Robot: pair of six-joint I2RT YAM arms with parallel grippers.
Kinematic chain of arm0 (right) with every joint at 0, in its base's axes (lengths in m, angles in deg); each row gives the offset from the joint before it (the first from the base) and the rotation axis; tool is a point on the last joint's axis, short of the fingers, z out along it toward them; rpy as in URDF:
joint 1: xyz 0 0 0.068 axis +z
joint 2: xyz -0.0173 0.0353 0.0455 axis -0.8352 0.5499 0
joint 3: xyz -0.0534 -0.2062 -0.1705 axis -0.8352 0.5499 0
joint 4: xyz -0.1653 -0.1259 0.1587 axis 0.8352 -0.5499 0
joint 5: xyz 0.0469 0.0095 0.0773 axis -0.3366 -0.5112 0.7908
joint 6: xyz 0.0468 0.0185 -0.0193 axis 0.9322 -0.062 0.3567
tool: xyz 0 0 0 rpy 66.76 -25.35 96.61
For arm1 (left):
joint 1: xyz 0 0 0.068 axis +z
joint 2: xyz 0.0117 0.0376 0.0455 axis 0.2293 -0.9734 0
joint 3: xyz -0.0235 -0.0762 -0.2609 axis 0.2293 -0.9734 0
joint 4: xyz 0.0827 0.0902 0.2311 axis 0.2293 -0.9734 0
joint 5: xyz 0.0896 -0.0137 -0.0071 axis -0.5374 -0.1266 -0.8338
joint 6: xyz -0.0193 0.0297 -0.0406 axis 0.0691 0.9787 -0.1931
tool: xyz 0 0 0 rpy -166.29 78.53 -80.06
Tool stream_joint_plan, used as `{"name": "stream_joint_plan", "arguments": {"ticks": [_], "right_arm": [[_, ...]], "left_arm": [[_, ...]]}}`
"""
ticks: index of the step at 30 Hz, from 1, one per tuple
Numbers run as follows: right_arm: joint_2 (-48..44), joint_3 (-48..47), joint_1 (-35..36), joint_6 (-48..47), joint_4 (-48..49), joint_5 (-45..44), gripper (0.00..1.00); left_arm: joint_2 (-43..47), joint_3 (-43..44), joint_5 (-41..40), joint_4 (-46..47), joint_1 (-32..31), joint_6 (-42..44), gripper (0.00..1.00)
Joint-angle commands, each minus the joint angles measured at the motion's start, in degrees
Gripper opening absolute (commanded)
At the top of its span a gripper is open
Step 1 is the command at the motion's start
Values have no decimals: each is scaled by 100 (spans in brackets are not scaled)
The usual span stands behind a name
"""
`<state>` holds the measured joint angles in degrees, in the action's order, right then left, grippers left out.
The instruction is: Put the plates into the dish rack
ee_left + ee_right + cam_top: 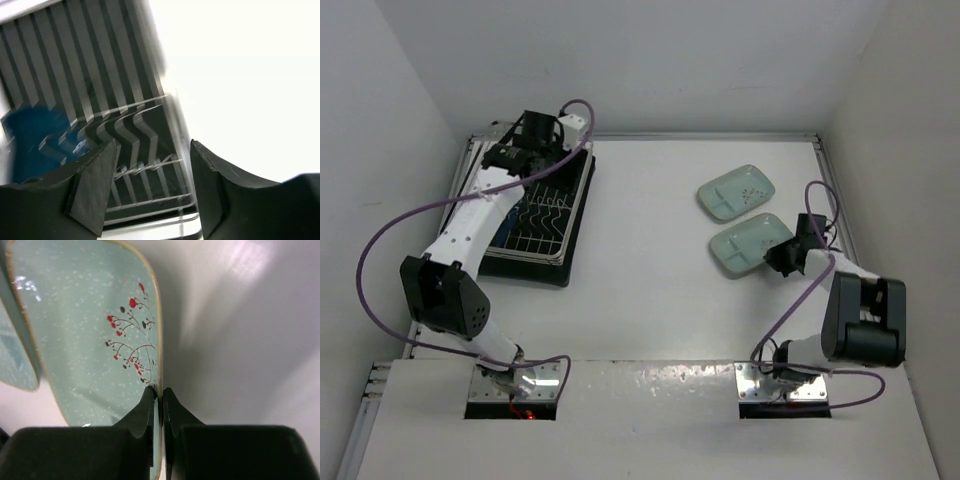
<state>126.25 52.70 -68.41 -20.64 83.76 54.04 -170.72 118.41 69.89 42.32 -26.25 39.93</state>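
The near mint plate [90, 340] is in your grip. The right tool [159, 396] is pinched down to a sliver on its rim, right beside the red berry sprig, and the plate's body stretches ahead and to the left of the fingers. Whether it's off the desk [650, 260] yet, I can't tell. The far mint plate [737, 192] lies just beyond it, untouched.

So you're on the pick-up of the second plate, I'd judge. Next you need a lift, a long carry to the left, and the plate turned on edge to slot between prongs. That thin rim hold may let it swing.

The dish rack [548, 222] sits right below the left tool [152, 175], whose jaws stand wide apart, holding nothing. The blue plate [30, 140] is already in the rack, below and left of those fingers.
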Motion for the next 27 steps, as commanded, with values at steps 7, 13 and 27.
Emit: {"name": "stream_joint_plan", "arguments": {"ticks": [7,13,27], "right_arm": [[-2879,-81,780,-2339,-348,-541,0],[-2592,-996,1888,-2677,-50,423,0],[-455,-2140,3102,-1429,3001,2202,0]], "left_arm": [[-1031,1451,1545,-560,-1003,430,69],[-1735,2242,2370,-613,-1249,378,69],[-2000,1743,3366,-613,-1074,167,72]]}}
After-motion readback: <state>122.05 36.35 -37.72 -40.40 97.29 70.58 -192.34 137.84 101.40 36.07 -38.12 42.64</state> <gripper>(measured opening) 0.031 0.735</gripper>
